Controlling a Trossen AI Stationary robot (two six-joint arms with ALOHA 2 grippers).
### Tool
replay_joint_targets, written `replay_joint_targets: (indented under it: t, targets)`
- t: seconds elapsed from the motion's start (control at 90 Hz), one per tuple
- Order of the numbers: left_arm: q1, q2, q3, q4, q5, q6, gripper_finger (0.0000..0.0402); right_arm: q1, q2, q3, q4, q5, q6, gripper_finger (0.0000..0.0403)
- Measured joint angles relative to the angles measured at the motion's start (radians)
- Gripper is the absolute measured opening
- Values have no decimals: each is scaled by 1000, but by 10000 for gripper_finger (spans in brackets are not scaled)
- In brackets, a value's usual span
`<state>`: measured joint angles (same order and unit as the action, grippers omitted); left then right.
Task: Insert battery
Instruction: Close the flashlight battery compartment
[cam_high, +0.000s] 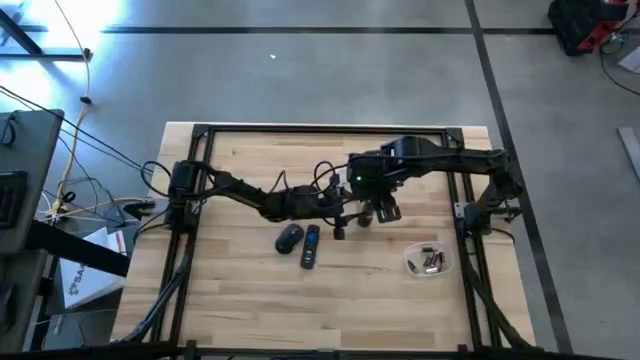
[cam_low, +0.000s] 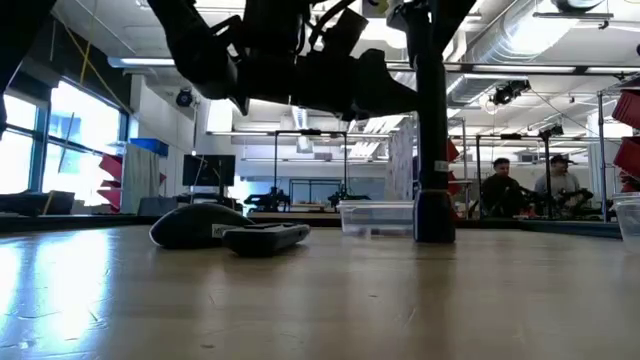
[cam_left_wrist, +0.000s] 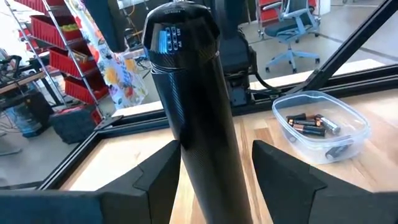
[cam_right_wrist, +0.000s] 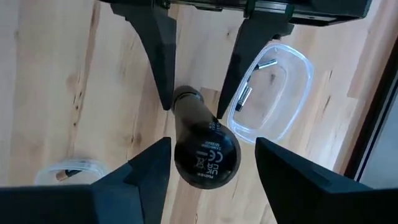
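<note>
a smooth grey concrete floor (cam_high: 330, 80) crossed by dark tape lines surrounds the pale wooden table (cam_high: 250, 300). bright windows (cam_low: 80, 125) light the left of the hall. red storage bins on metal shelving (cam_left_wrist: 59, 59), a grey swivel chair (cam_left_wrist: 292, 34) and two seated people (cam_low: 530, 185) show beyond.

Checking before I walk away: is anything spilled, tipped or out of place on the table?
Nothing stands out. The flashlight stands upright, the batteries lie inside their clear tub, and the mouse and remote lie flat side by side.
</note>
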<state>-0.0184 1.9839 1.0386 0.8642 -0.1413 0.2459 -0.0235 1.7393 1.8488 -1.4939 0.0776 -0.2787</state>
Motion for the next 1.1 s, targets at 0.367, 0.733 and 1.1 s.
replay_joint_targets:
  t: [0.367, 0.733, 1.1]
  targets:
    - [-2, 0, 0, 0, 0, 1, 182, -2, 0, 0, -18, -6, 8, 196]
    - [-2, -1, -1, 1, 0, 1, 182, -2, 0, 0, -19, -26, -10, 139]
    - [-3, -1, -1, 1, -1, 11, 182, -2, 0, 10, -15, -26, 33, 129]
